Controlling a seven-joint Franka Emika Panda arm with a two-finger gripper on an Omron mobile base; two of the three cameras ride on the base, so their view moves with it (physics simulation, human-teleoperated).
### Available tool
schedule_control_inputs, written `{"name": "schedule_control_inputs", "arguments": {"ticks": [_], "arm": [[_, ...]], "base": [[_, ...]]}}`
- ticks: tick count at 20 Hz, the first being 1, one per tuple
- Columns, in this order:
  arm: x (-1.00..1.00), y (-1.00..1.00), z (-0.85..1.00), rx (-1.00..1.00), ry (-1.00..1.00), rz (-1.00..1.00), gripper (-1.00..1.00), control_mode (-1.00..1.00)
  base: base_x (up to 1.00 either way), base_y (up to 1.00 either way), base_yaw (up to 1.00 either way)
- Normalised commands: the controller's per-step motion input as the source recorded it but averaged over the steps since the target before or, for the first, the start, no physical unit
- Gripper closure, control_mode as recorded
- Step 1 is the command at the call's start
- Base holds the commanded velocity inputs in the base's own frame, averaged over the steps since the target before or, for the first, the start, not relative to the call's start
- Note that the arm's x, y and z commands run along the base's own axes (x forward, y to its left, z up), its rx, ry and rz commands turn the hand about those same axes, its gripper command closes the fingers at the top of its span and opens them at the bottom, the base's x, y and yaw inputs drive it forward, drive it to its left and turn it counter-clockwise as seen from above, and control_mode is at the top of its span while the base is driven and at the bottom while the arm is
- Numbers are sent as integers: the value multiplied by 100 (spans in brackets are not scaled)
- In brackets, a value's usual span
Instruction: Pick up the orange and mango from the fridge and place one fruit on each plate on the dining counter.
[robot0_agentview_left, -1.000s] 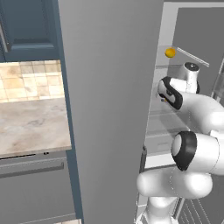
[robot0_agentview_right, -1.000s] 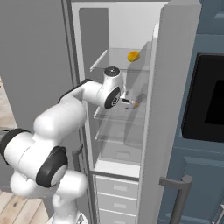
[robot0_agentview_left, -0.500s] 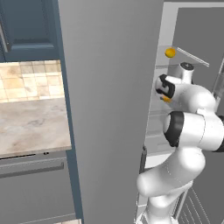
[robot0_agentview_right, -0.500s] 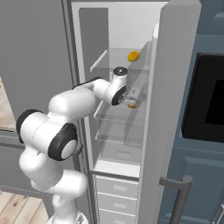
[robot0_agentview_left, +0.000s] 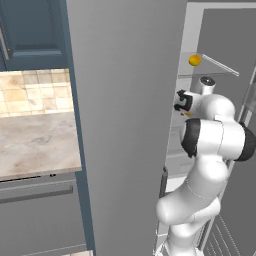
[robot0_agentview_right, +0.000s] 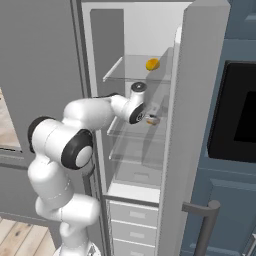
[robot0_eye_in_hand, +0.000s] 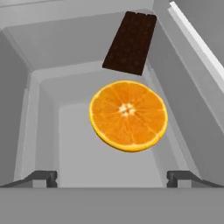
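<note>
The arm has pushed further into the open fridge (robot0_agentview_right: 185, 100) over the last second: earlier its wrist was already at the front of the middle shelf, and now the end effector (robot0_agentview_right: 150, 119) sits over the middle glass shelf, right by the orange (robot0_eye_in_hand: 128, 115). In the hand view the orange shows a cut face, lying flat on the pale shelf just ahead of the two fingertips (robot0_eye_in_hand: 41, 176), which stand spread wide apart with nothing between them. A dark brown chocolate bar (robot0_eye_in_hand: 130, 42) lies just beyond the orange, close to it; whether they touch I cannot tell.

The mango (robot0_agentview_right: 152, 64) rests alone on the upper glass shelf, above the wrist, and also shows in the left base view (robot0_agentview_left: 194, 60) as a small yellow ball.

So the reach is nearly done and the first pick is the orange, not the mango. The task is at an early stage: neither fruit is held yet. The next move likely needs a short advance so the fingers straddle the fruit, then a close. The chocolate bar behind it could get nudged if the approach runs long.
</note>
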Motion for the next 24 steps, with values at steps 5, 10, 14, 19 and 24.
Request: {"name": "schedule_control_inputs", "arguments": {"ticks": [5,10,14,19,24], "arm": [[35,-23,-4,0,5,0,-100,-100],[51,-20,-2,2,3,0,-100,-100],[48,-7,-10,2,0,0,-100,-100],[10,-1,-34,1,0,0,-100,-100],[-1,0,-39,0,0,0,-100,-100]], "base": [[0,0,0],[0,0,0],[0,0,0],[0,0,0],[0,0,0]]}}
